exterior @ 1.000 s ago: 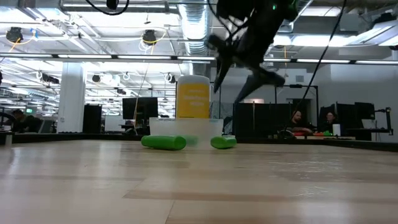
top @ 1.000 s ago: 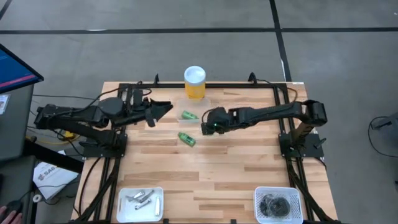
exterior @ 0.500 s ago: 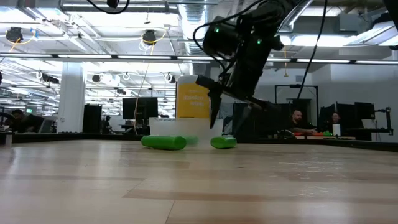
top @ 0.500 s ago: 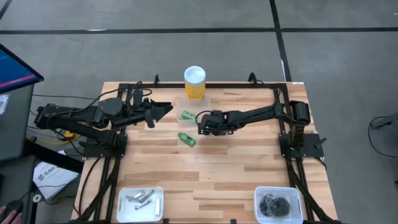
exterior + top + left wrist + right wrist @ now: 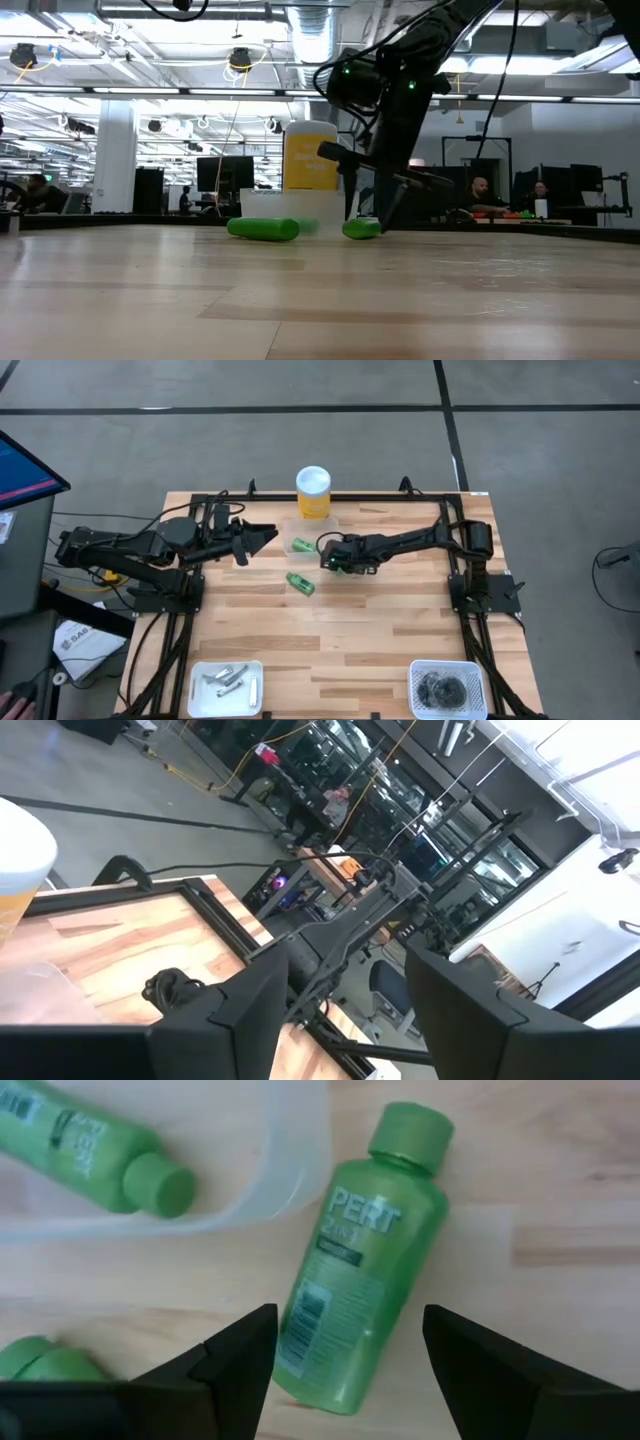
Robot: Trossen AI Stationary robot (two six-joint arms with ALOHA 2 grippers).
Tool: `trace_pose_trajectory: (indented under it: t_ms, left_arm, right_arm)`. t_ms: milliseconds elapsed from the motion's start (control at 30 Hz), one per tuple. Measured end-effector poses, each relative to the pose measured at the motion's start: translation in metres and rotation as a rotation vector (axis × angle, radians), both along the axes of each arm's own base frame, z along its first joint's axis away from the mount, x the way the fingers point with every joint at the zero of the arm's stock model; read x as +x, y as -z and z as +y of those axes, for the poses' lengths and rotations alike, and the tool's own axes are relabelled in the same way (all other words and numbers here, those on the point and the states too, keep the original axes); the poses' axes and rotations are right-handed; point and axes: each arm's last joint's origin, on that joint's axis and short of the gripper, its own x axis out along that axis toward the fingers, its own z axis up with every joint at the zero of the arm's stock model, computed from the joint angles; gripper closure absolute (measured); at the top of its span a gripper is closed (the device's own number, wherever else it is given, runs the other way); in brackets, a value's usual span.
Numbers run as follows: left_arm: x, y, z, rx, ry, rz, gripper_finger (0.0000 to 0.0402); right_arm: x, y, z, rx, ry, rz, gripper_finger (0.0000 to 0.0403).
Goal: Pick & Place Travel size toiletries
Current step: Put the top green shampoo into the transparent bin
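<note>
A green bottle with "PERT" on its label lies on its side on the wood, seen in the low view as the green bottle. My right gripper is open and low over it, one finger on either side, with a gap at each. The gripper hides this bottle in the high view. A second green bottle lies in a clear tray. A third green bottle lies nearer on the table. My left gripper is open, holds nothing, and hovers at the far left.
A tall yellow, white-lidded cylinder stands at the far edge behind the clear tray. A white tray with silvery pieces sits at the near left. Another white tray with dark grey round pieces sits at the near right. Bare wood lies between.
My right gripper has come down from well above the table to table height, staying open. Its fingers now stand on either side of the green bottle. The bottles have not moved.
</note>
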Motion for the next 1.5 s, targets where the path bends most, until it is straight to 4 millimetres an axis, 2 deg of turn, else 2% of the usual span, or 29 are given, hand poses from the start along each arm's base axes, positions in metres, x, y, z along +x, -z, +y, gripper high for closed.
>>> trace_pose_trajectory:
  t_ms: [233,400,567,800,933,1200,1300,1500]
  left_arm:
    - [0.000,0.000,0.000,-0.001,0.000,-0.004,0.0202]
    - [0.000,-0.001,-0.001,-0.001,0.020,-0.006,0.0202]
    - [0.000,-0.001,-0.001,-0.001,0.021,-0.009,0.0202]
    - [0.000,-0.001,-0.001,-0.001,0.045,-0.011,0.0202]
    - [0.000,-0.001,-0.001,-0.001,0.045,-0.012,0.0202]
    - [0.000,-0.001,-0.001,-0.001,0.045,-0.012,0.0202]
    - [0.000,-0.001,-0.001,-0.001,0.045,-0.012,0.0202]
    - [0.000,-0.001,-0.001,0.000,0.045,-0.012,0.0202]
  right_arm:
    - [-0.003,0.007,-0.001,0.042,-0.008,0.057,0.0169]
    - [-0.004,0.009,0.018,0.049,-0.150,0.112,0.0187]
    - [-0.007,0.010,0.032,0.059,-0.202,0.155,0.0198]
    - [-0.007,0.010,0.023,0.058,-0.300,0.162,0.0224]
    - [-0.006,0.008,0.014,0.104,-0.315,0.142,0.0203]
    - [-0.005,0.007,0.005,0.110,-0.301,0.112,0.0104]
    - [-0.005,0.007,-0.002,0.110,-0.283,0.103,0.0097]
    - [-0.006,0.006,-0.021,0.079,-0.287,0.105,0.0115]
